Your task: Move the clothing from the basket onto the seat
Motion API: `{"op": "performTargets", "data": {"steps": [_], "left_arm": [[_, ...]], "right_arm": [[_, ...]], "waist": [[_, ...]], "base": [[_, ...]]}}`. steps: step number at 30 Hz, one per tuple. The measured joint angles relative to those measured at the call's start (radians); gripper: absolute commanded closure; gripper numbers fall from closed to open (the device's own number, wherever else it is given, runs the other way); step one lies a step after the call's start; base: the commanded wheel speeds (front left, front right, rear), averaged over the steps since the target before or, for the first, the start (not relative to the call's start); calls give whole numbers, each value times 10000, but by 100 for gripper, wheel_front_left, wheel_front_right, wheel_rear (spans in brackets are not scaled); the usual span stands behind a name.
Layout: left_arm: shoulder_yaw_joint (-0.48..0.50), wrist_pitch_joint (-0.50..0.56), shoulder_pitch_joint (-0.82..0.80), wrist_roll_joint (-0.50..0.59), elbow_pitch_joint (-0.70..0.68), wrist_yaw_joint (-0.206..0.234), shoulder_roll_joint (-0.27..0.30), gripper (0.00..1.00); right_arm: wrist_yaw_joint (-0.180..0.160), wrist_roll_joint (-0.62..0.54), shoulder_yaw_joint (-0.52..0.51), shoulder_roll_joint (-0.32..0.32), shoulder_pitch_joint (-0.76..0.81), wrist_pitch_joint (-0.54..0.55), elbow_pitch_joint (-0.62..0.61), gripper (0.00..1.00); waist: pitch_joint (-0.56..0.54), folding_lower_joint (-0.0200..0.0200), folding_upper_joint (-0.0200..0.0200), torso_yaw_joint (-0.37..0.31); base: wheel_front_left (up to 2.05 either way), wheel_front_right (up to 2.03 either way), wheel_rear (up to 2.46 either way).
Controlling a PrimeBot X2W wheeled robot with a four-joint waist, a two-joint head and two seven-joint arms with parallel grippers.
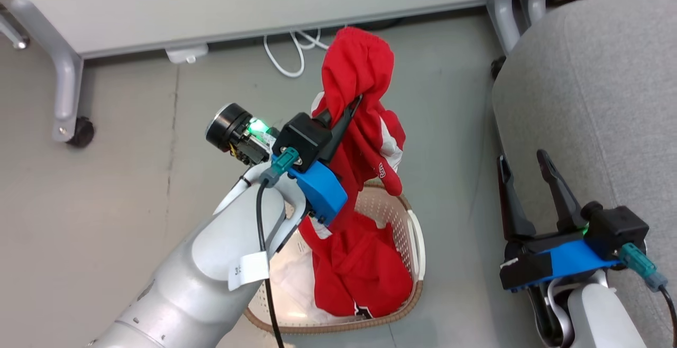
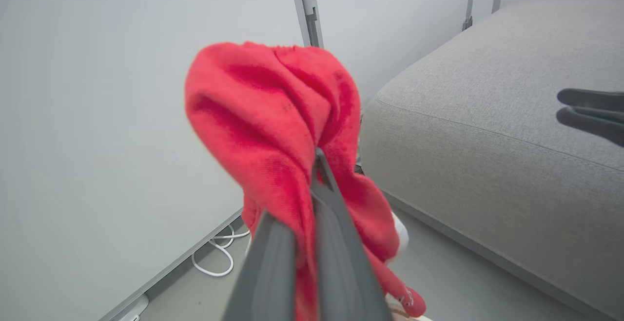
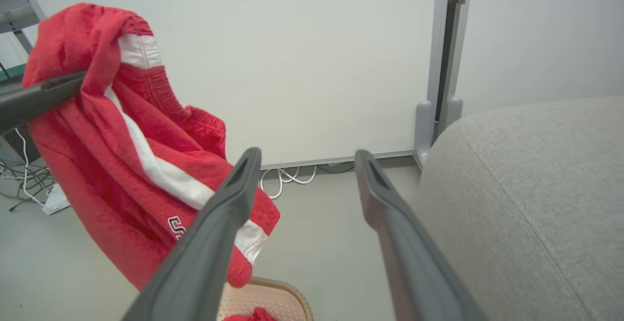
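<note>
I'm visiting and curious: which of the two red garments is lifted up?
The white-striped one, pinched in the left fingers above the basket; the other red garment lies crumpled inside it.

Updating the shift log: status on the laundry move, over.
Left gripper shut on striped red garment, held above basket. Right gripper open, empty, beside seat. Second red garment in basket. Only right gripper near the path to seat.

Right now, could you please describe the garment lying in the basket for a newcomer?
A cream basket stands beside the grey seat. The red garment is crumpled inside it, unlike the white-striped one held up by the left gripper.
</note>
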Motion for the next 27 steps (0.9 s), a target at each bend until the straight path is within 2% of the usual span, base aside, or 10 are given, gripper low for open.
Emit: {"op": "performTargets", "data": {"steps": [8,18,27], "left_arm": [[616,-2,7,217,-640,-48,-82,100],[460,-2,51,148,-1028,-284,-295,100],[385,-2,305,102,-1018,-309,-268,100]], "right_arm": [[0,67,-46,0,488,0,75,0],[0,236,-94,0,1001,0,226,0],[0,282,38,-2,1239,0,261,0]], "waist": [[-830,-1,0,81],[-1660,-1,0,151],[-2021,0,1,157]], "base": [[0,0,0],[0,0,0],[0,0,0]]}}
